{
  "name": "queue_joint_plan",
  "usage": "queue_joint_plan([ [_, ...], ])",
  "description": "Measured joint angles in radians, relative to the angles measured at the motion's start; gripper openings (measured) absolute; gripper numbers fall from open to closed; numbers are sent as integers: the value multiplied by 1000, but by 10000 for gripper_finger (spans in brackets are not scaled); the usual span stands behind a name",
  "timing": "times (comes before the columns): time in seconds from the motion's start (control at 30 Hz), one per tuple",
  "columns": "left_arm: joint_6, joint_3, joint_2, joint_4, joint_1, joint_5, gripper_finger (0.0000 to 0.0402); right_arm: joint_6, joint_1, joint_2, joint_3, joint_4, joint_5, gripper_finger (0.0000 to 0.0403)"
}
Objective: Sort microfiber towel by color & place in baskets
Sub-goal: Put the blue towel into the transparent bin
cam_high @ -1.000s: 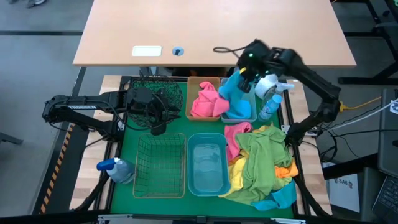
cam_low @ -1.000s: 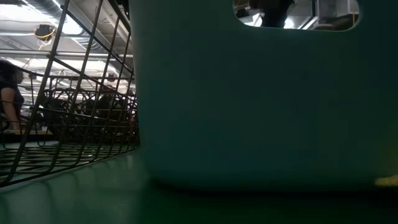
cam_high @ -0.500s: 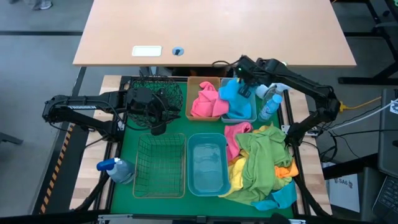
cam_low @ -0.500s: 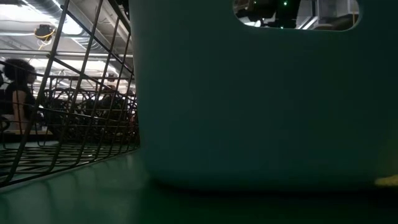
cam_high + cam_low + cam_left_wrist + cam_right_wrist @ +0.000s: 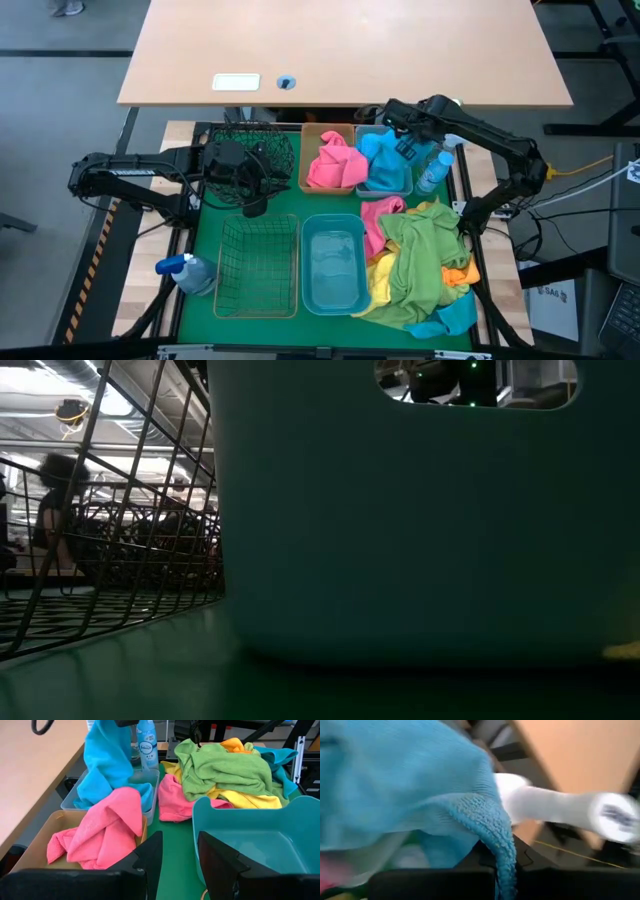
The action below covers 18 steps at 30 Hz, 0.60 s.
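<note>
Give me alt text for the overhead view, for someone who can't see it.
The right gripper hangs over the pale blue bin, shut on a blue towel. A pink towel fills the amber bin beside it; the left gripper waits by the dark green basket.

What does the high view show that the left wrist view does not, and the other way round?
Only the high view shows the dark green mesh basket, the rectangular wire basket, a spray bottle at the left edge of the mat, and the left end effector by the mesh basket.

Only the left wrist view shows the printed label on the other spray bottle.

Both show the pink towel in the amber bin, the blue towel held by the right end effector at the pale blue bin, the empty blue bin, and the towel pile.
</note>
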Motion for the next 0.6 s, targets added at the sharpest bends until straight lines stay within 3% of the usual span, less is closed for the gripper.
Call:
queue_joint_plan([
  [0.23, 0, 0, 0, 0, 0, 0, 119, -54, 0, 0, -13, 176, -327, 5],
  [0.6, -1, 0, 0, 0, 0, 0, 119, -83, 1, 0, -239, 574, -539, 5],
])
